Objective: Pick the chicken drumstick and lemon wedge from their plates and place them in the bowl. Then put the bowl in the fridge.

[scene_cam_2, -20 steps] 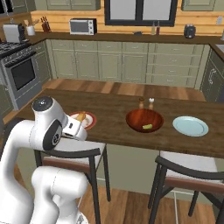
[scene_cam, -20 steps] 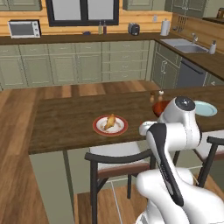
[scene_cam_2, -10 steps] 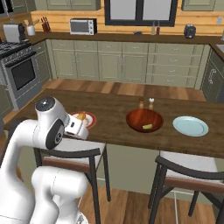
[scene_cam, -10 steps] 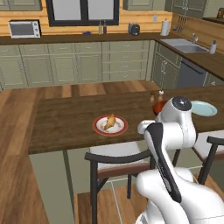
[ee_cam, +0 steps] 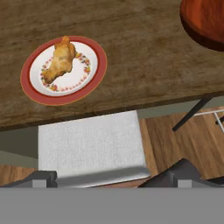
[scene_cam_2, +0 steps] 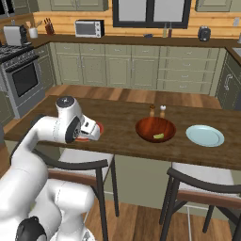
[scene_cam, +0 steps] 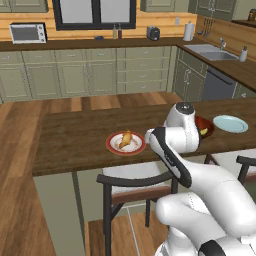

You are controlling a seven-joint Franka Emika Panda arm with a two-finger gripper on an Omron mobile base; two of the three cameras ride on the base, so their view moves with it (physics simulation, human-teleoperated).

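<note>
Golden-brown and bumpy, the chicken drumstick (ee_cam: 59, 61) lies on the white plate with the red-brown rim (ee_cam: 97, 70). It is fat at one end and thin at the other. Little flowers go around the white part of that plate. The plate sits on the dark wooden counter (ee_cam: 140, 57), near the front edge.

A round, shiny, red-brown bowl (scene_cam_2: 156, 130) sits further along the counter. The lemon wedge (scene_cam_2: 159, 136) is inside it, a small yellow-green piece near the bottom. Next to the bowl is the light blue plate (scene_cam_2: 204, 135), flat and plain, with nothing on it. Two small shakers (scene_cam_2: 156, 111) stand just behind the bowl.

The gripper (ee_cam: 107, 177) hangs above the edge of the counter, over a chair with a grey seat (ee_cam: 89, 144). Its two dark tips are spread wide apart and hold nothing. The drumstick plate is up ahead of it in the hand view, and the bowl's rim is at the top corner there.

In the left base view, the white arm (scene_cam: 175, 142) bends over the counter between the drumstick plate and the bowl.
</note>
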